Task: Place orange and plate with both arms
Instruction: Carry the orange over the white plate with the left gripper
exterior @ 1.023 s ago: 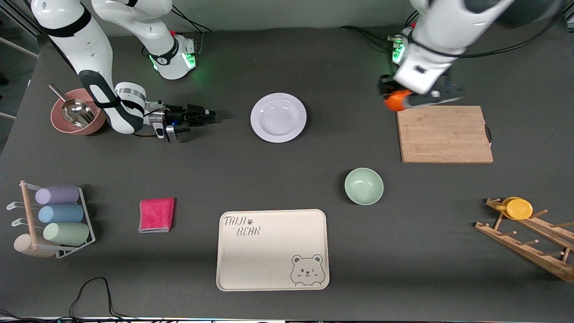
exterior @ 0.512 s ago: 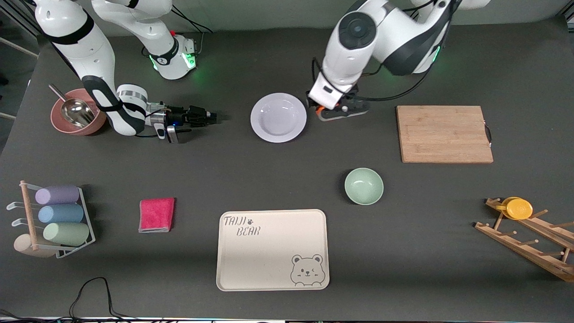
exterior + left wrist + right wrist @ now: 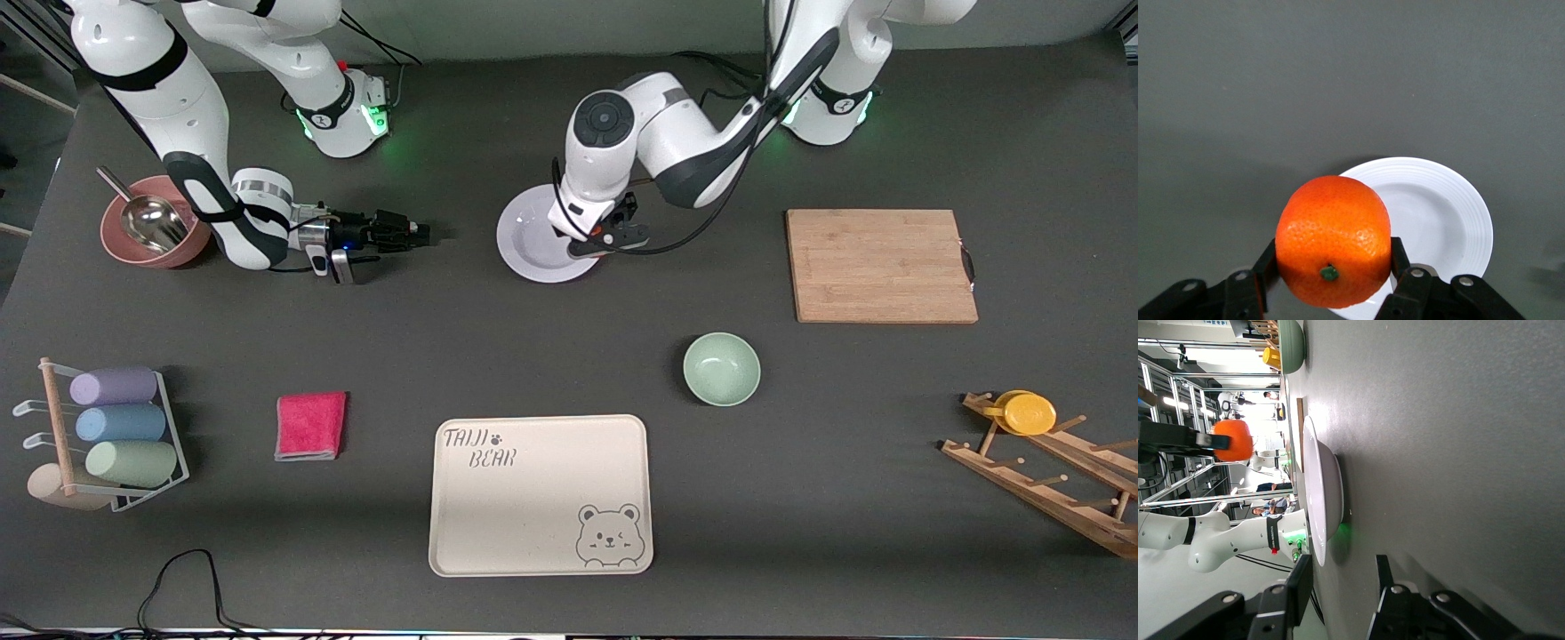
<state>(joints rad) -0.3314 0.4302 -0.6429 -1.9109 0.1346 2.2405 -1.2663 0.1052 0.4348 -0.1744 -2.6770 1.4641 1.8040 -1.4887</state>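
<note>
The white plate (image 3: 533,242) lies on the table between the two arms' bases. My left gripper (image 3: 605,238) hangs over the plate's rim on the side toward the left arm's end. In the left wrist view it is shut on the orange (image 3: 1333,240), held above the plate (image 3: 1435,217). In the front view the wrist hides the orange. My right gripper (image 3: 418,233) is open and empty, low at the table, beside the plate toward the right arm's end. In the right wrist view its gripper (image 3: 1341,583) faces the plate's edge (image 3: 1321,493), with the orange (image 3: 1233,440) above.
A green bowl (image 3: 721,368) and a cream bear tray (image 3: 540,494) lie nearer the camera. A wooden cutting board (image 3: 880,265) and a rack with a yellow cup (image 3: 1031,413) are toward the left arm's end. A pink cloth (image 3: 310,425), a cup rack (image 3: 111,436) and a pink bowl with a scoop (image 3: 151,233) are toward the right arm's end.
My left arm has carried the orange from beside the cutting board's corner across to over the plate's rim. The right arm has not moved.
</note>
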